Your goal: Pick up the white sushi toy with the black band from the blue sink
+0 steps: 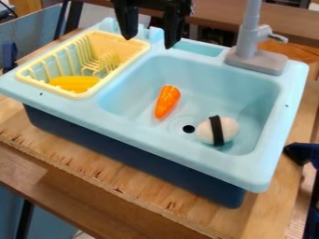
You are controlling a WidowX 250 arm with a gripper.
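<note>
A yellow toy dish rack (143,45) sits in the left part of a light blue toy sink (156,158), as I look at it. The rack has slatted sides and upright prongs inside, and a yellow toy corn cob (74,83) lies at its near end.

The black gripper (149,43) hangs point-down over the back of the sink, beside the rack's far right corner. Its two fingers are spread wide, and it has hold of nothing.

Right of the rack is the open basin (129,95). A glossy orange toy carrot (167,101) lies left of its middle, narrow end toward me. Farther right, near the front wall, lies a rounded white toy sushi piece (229,129) wrapped in a black band (216,130). The dark round drain hole (189,129) is between the two, just beside the sushi.

A gray toy faucet (255,58) with a side handle (274,37) rises from the sink's back right corner, standing to the right of the gripper. The rack's raised rim and the basin's walls surround the toy food.

Beneath the rim is a dark blue base (134,151), resting on a plywood board (268,217) with a rough, splintered front edge. A dark object (302,153) juts in at the right.
</note>
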